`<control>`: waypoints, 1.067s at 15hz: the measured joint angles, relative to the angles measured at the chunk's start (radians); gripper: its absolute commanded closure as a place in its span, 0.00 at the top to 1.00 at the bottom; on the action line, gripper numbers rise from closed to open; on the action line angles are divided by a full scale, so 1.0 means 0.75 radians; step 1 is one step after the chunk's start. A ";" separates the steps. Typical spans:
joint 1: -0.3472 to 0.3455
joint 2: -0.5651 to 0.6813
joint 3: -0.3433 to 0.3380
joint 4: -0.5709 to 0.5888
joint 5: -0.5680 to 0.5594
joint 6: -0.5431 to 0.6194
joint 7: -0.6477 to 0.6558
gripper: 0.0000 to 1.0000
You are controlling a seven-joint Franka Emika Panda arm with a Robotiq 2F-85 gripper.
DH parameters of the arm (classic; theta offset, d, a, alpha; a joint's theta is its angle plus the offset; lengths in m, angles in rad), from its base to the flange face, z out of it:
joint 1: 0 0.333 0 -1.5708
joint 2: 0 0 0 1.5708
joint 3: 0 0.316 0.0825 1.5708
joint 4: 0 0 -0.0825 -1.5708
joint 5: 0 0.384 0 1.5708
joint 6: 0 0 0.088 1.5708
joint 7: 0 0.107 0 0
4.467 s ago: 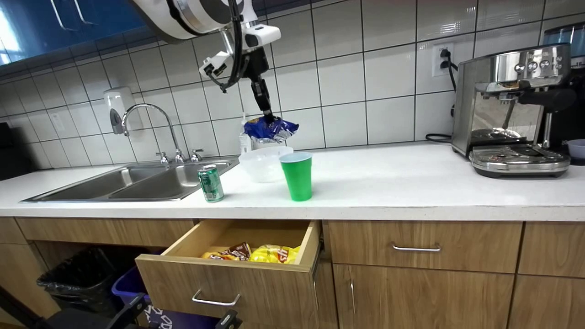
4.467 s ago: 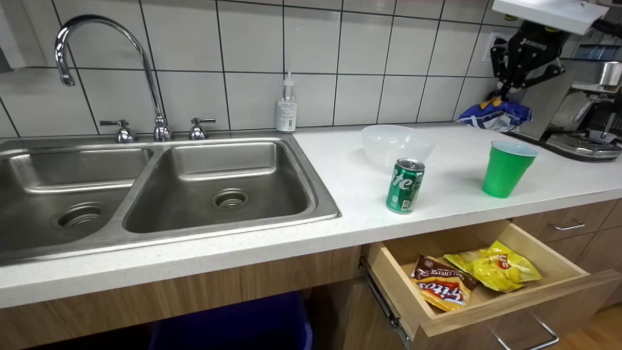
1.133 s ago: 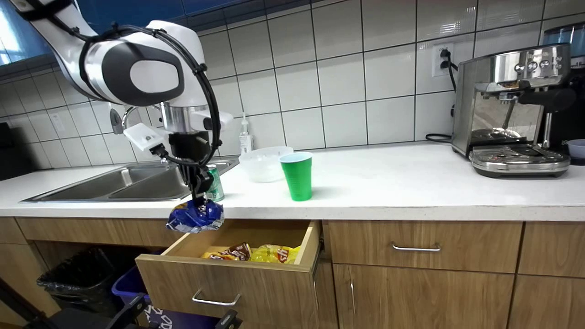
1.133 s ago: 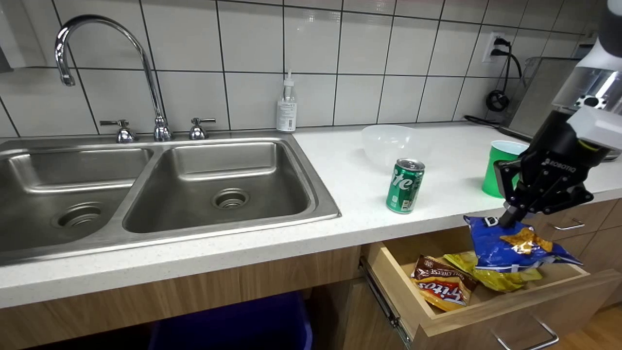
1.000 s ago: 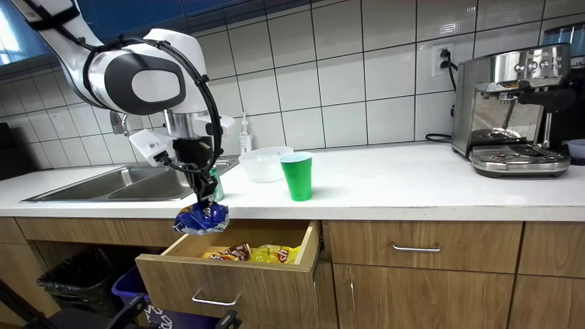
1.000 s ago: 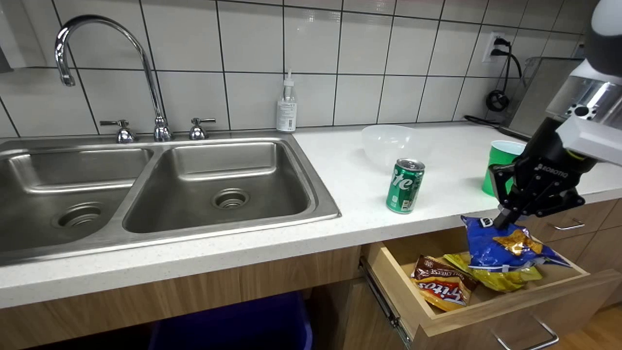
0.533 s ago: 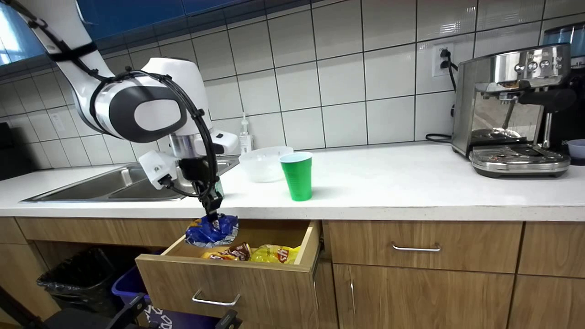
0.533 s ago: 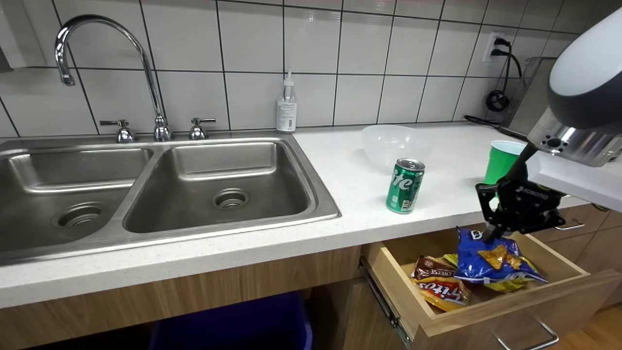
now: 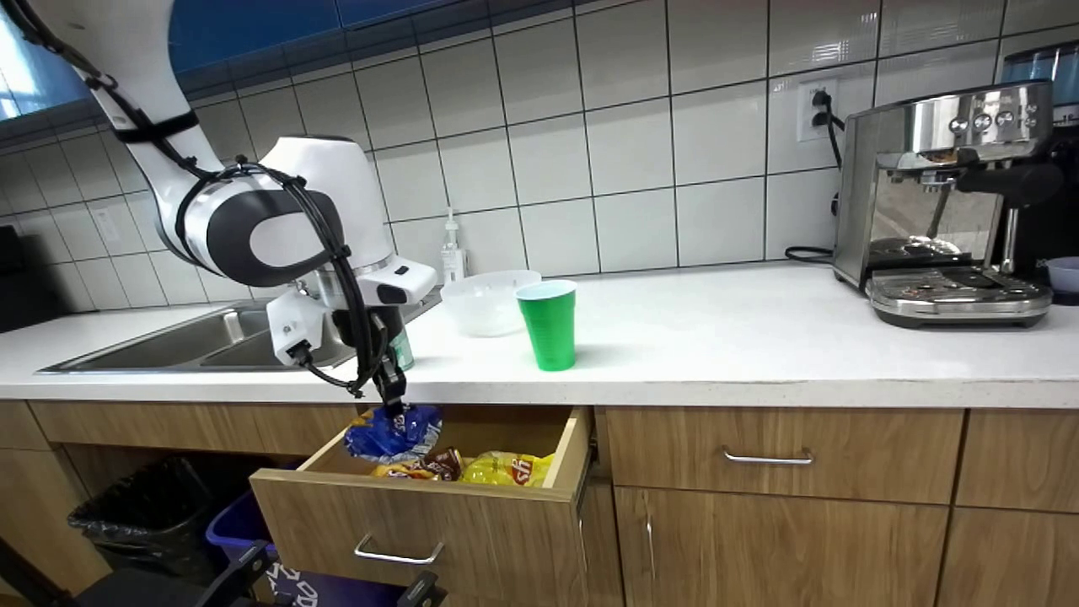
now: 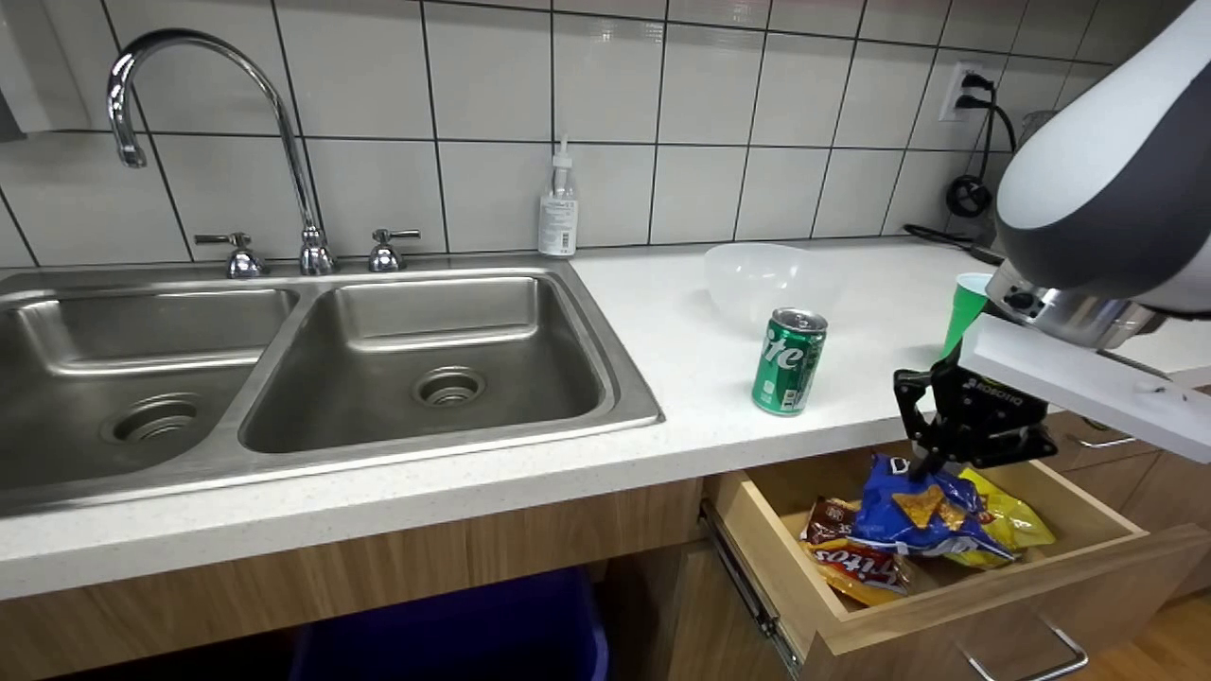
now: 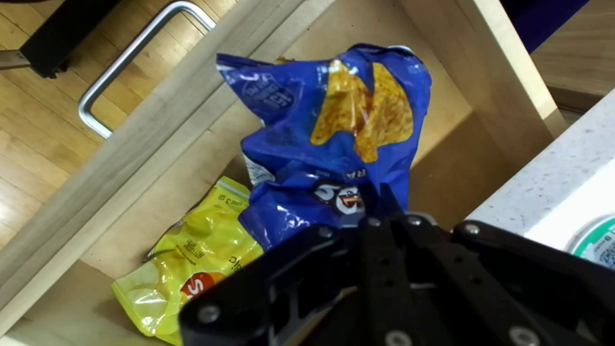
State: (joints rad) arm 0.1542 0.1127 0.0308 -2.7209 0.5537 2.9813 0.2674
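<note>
My gripper (image 9: 394,408) is shut on the upper edge of a blue chip bag (image 9: 393,434), and the bag hangs from it within the open drawer (image 9: 421,523). In an exterior view, the gripper (image 10: 927,465) and the blue bag (image 10: 894,515) are over the brown Fritos bag (image 10: 861,566) and partly over the yellow bag (image 10: 1010,515). In the wrist view, the closed fingertips (image 11: 379,197) pinch the blue bag (image 11: 298,129). The yellow bag (image 11: 206,250) lies beside it on the drawer floor. The brown bag is mostly hidden there. Whether the blue bag touches the others, I cannot tell.
The white counter edge (image 9: 716,392) runs behind the drawer. A green cup (image 9: 548,327), a clear bowl (image 9: 480,303) and a green can (image 10: 790,364) stand on it. A steel sink (image 10: 629,397) and coffee machine (image 9: 860,194) flank them. Bins (image 9: 143,514) stand below.
The gripper carried the blue bag from above the counter to the drawer, then moved lower and further over it. The blue bag now covers more of the brown bag and less of the yellow one.
</note>
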 measured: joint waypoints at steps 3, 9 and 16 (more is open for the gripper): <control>0.015 0.045 0.003 0.032 0.028 0.030 0.035 0.00; 0.038 0.132 0.007 0.082 0.052 0.073 0.102 0.00; 0.044 0.211 0.034 0.126 0.081 0.149 0.144 0.00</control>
State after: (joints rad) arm 0.1872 0.2712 0.0562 -2.6264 0.6143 3.0934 0.3755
